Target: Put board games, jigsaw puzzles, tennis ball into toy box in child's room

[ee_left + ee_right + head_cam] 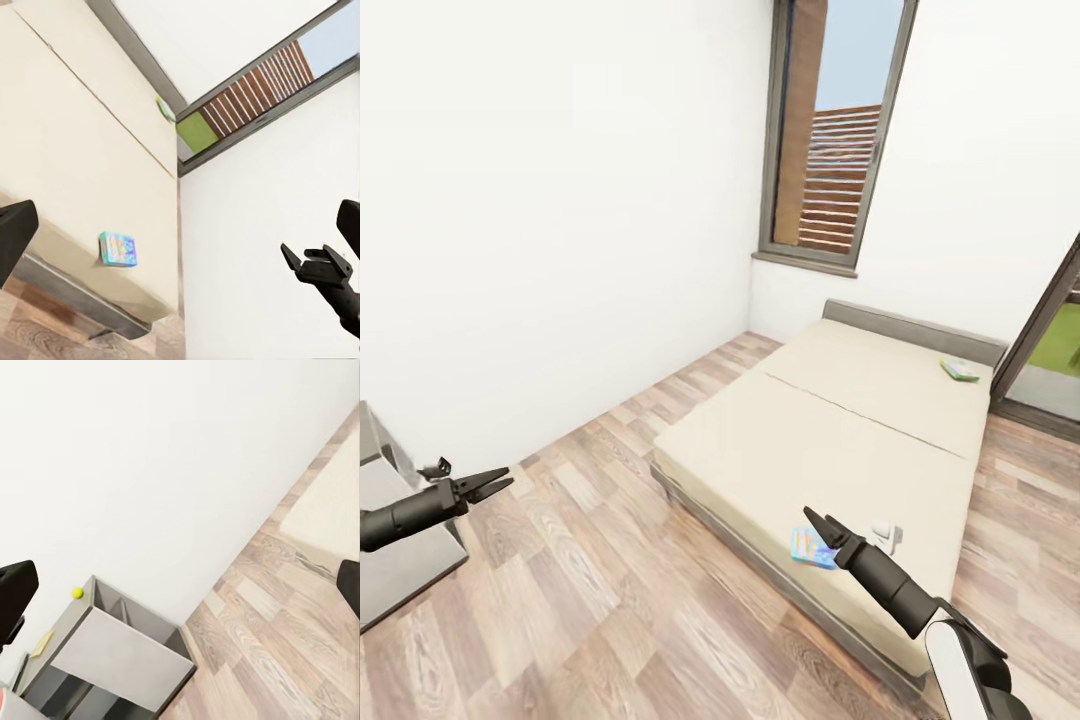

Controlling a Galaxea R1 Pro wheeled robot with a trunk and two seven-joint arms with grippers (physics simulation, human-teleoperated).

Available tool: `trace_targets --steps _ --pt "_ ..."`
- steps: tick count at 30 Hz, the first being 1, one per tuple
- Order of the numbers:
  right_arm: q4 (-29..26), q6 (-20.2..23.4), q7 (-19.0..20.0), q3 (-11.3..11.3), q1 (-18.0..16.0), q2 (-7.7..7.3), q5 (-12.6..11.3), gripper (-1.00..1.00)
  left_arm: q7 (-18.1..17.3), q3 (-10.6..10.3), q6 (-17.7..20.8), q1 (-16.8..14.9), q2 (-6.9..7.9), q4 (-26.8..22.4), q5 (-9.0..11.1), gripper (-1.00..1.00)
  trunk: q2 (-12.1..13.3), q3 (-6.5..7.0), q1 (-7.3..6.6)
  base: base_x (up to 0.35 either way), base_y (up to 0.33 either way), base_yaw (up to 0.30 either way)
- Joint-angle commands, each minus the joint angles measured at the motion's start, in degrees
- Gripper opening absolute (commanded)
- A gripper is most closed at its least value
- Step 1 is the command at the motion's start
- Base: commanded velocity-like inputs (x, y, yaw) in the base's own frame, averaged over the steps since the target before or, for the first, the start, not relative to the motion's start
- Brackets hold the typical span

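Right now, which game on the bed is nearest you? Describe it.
Find the cream bed under the window. Near its front edge lies a small blue box, just ahead of the right gripper. The other game, green-edged, lies by the far headboard.

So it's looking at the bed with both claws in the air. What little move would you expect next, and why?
Probably roll closer to the bed and lower the right gripper toward the small blue board game near the mattress's near edge. Both grippers look empty, and a second board game lies at the far end.
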Motion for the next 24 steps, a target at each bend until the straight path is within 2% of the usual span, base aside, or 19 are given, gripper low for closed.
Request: trace_targets --steps 1,10,24 --pt "0.0 0.3 0.1 -0.1 -0.1 0.06 -0.4 1.0 -0.2 -0.5 0.6 0.0 0.05 0.0 0.5 1.0 -0.1 -0.05 0.04 0.078 0.001 -0.219" --pt "0.2 0.1 0.2 -0.1 -0.1 -0.01 -0.4 1.0 -0.2 -0.6 0.6 0.0 -0.03 0.0 0.5 1.0 -0.1 0.58 0.04 0.067 0.0 -0.219" --pt "0.2 0.1 0.2 -0.1 -0.1 -0.02 -0.4 1.0 -0.2 -0.6 0.6 0.0 -0.04 0.1 0.5 1.0 -0.1 1.55 0.04 0.007 0.0 -0.218"
